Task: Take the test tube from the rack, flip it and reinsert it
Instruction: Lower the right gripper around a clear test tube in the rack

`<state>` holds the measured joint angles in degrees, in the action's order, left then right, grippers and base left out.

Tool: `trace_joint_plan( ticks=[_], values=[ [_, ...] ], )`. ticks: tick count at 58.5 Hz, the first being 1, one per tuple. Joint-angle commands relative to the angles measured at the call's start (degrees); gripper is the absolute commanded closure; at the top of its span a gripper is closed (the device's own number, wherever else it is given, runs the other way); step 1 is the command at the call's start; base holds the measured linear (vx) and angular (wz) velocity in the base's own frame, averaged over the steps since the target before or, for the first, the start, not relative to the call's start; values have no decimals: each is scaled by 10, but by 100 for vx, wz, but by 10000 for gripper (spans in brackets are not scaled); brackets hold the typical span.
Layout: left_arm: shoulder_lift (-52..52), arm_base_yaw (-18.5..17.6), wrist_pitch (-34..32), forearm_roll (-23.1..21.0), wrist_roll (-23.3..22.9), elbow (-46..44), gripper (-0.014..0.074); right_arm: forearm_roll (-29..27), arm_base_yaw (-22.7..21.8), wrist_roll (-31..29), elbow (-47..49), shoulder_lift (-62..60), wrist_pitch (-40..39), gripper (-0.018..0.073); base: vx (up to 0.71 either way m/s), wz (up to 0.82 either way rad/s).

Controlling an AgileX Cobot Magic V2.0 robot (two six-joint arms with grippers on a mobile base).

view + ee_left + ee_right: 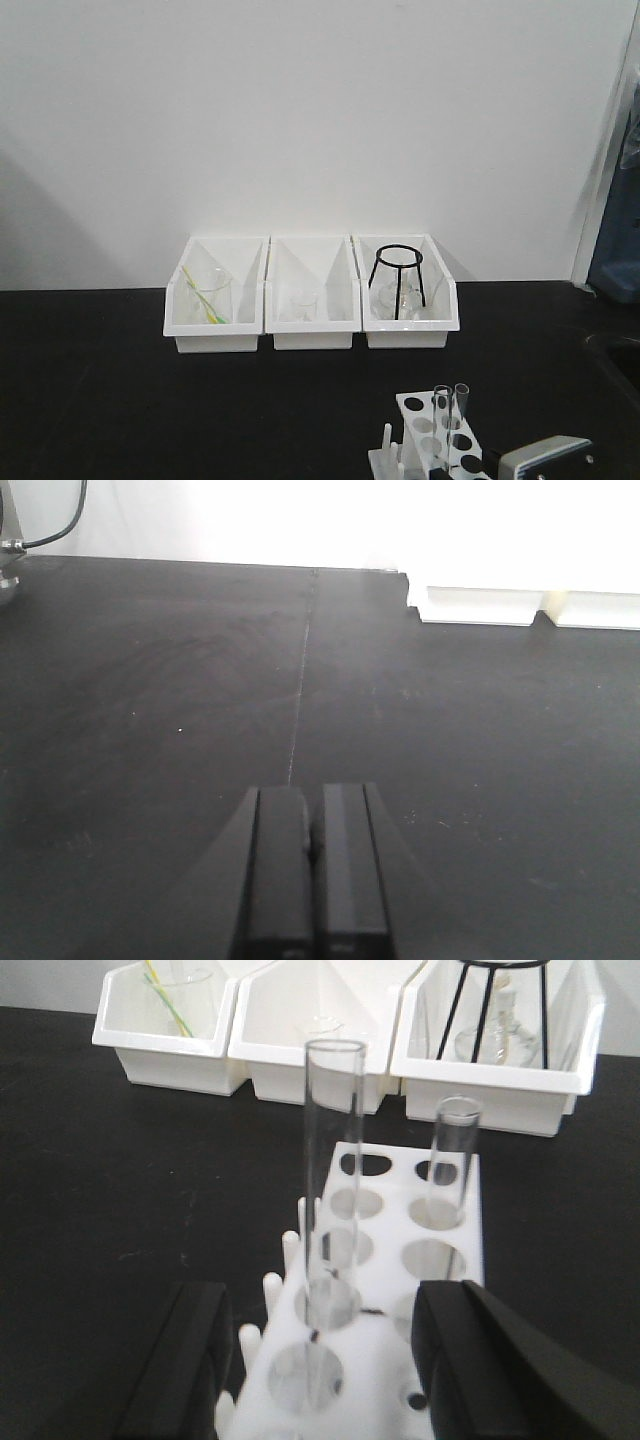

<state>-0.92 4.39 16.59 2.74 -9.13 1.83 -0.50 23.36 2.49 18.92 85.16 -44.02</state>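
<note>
The white rack (385, 1260) stands on the black table, also low at the right in the front view (430, 440). Two clear test tubes stand upright in it. The nearer, taller-looking test tube (333, 1160) is in the left row, and the other tube (452, 1160) is farther back in the right row. Both tubes (442, 415) show in the front view too. My right gripper (320, 1305) is open, its black fingers (190, 1360) either side of the rack's near end, touching neither tube. My left gripper (312, 805) is shut and empty over bare table.
Three white bins (312, 295) line the back wall: the left one holds a beaker with a yellow-green rod (205, 290), the right one a black wire stand (398, 280) over glassware. Short white pegs (270, 1290) stick up on the rack's left side.
</note>
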Motion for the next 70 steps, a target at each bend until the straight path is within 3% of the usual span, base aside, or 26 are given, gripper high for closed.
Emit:
trace_joint_plan(
  ticks=[1,18,39,48,67,70],
  values=[
    [-6,-4,-50,-2,0,0,603,25,1,6,43,18,-64,83,0,0],
    [-6,-4,-50,-2,0,0,603,24,0,5,125,85,-59,83,0,0],
    [-6,-4,-50,-2,0,0,603,5,0,5,159,122,-47,95,0,0],
    [-6,-4,-50,-2,0,0,603,-13,0,3,159,122,-46,214,0,-1],
    [-6,-4,-50,-2,0,0,603,-20,0,-10,159,84,-11,576,0,0],
    [-6,-4,-50,-2,0,0,603,-20,0,-18,159,72,-1,574,0,0]
  ],
)
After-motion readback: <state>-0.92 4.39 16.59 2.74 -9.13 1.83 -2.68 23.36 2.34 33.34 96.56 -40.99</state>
